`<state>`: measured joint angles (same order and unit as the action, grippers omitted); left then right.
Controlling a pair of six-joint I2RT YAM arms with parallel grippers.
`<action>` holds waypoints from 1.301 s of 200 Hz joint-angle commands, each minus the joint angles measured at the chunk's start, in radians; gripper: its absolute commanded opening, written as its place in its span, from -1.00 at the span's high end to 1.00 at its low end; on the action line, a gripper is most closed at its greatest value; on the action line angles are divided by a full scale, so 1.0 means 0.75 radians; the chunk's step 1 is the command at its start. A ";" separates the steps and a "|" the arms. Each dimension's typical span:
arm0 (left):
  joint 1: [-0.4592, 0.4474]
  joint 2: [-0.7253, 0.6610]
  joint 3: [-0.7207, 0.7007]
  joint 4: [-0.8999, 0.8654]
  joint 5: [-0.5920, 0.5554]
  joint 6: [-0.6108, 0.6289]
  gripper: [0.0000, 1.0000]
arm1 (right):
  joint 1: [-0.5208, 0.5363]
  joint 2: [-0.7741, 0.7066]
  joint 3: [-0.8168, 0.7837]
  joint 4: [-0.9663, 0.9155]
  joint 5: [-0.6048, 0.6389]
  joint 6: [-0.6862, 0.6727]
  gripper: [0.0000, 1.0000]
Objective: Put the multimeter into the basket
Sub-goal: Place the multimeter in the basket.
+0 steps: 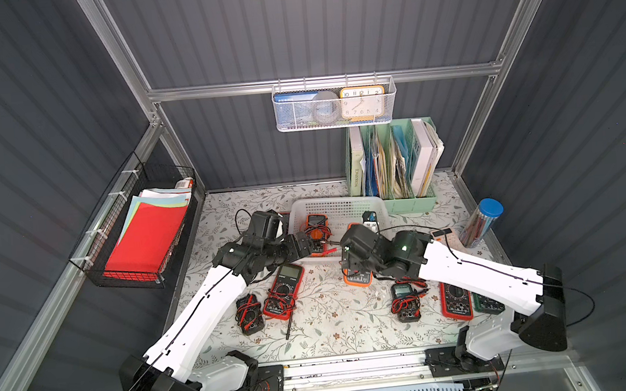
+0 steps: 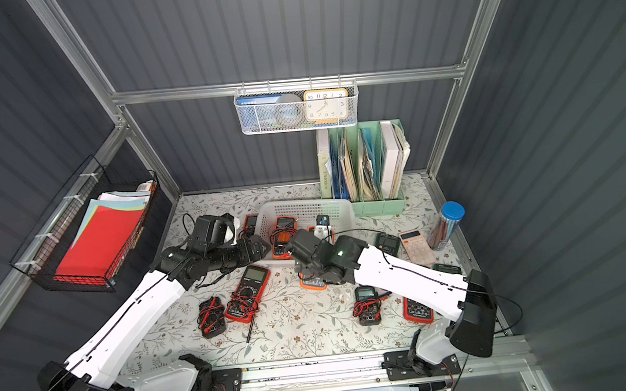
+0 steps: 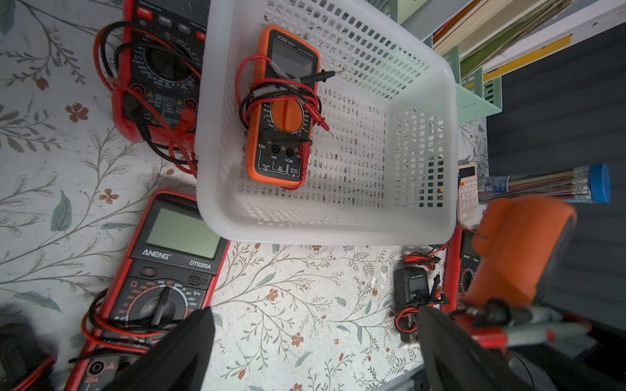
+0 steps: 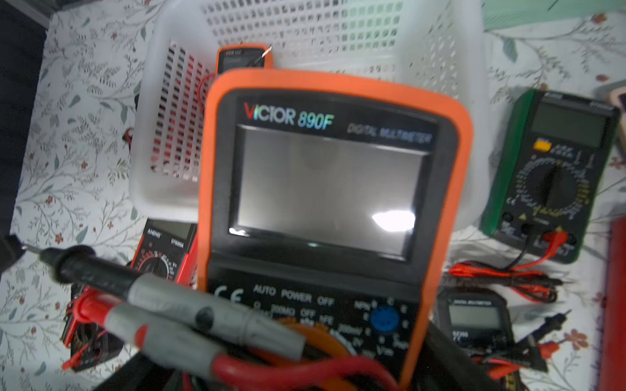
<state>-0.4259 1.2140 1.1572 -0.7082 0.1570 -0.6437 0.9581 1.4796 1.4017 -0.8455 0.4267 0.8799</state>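
The white perforated basket (image 1: pixel 337 205) (image 3: pixel 437 142) stands at the back middle of the table. One orange multimeter (image 1: pixel 316 228) (image 3: pixel 284 111) lies inside it, with leads wound round it. My right gripper (image 4: pixel 305 369) is shut on the lower half of another orange multimeter (image 4: pixel 325 176) (image 3: pixel 521 247). It holds that one off the table at the basket's near edge, display end toward the basket, probes (image 4: pixel 176 304) bundled on its face. My left gripper (image 3: pixel 315 338) (image 1: pixel 307 244) stands open with nothing between its fingers, by the basket's near left corner.
Several more multimeters lie on the table: red ones (image 1: pixel 286 290) (image 1: pixel 455 300) (image 3: pixel 159 67), small black ones (image 1: pixel 249 314) (image 1: pixel 405 300) and two green ones (image 4: pixel 552 176). A green file holder (image 1: pixel 393 167), a pencil tube (image 1: pixel 483 225) and a calculator (image 2: pixel 416 247) stand at the back right.
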 commanded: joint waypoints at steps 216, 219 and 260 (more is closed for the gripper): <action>-0.001 0.173 0.168 0.028 -0.105 0.044 -0.98 | -0.446 1.018 0.701 0.115 -0.364 -0.428 -0.26; -0.001 0.173 0.167 0.028 -0.106 0.043 -0.99 | -0.448 1.025 0.706 0.111 -0.365 -0.427 -0.27; 0.000 0.175 0.165 0.028 -0.100 0.038 -0.98 | -0.446 1.089 0.768 0.059 -0.394 -0.431 -0.76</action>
<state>-0.4259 1.3361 1.2823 -0.6895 0.0811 -0.6174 0.6197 2.2780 1.9343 -0.7937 0.1413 0.5594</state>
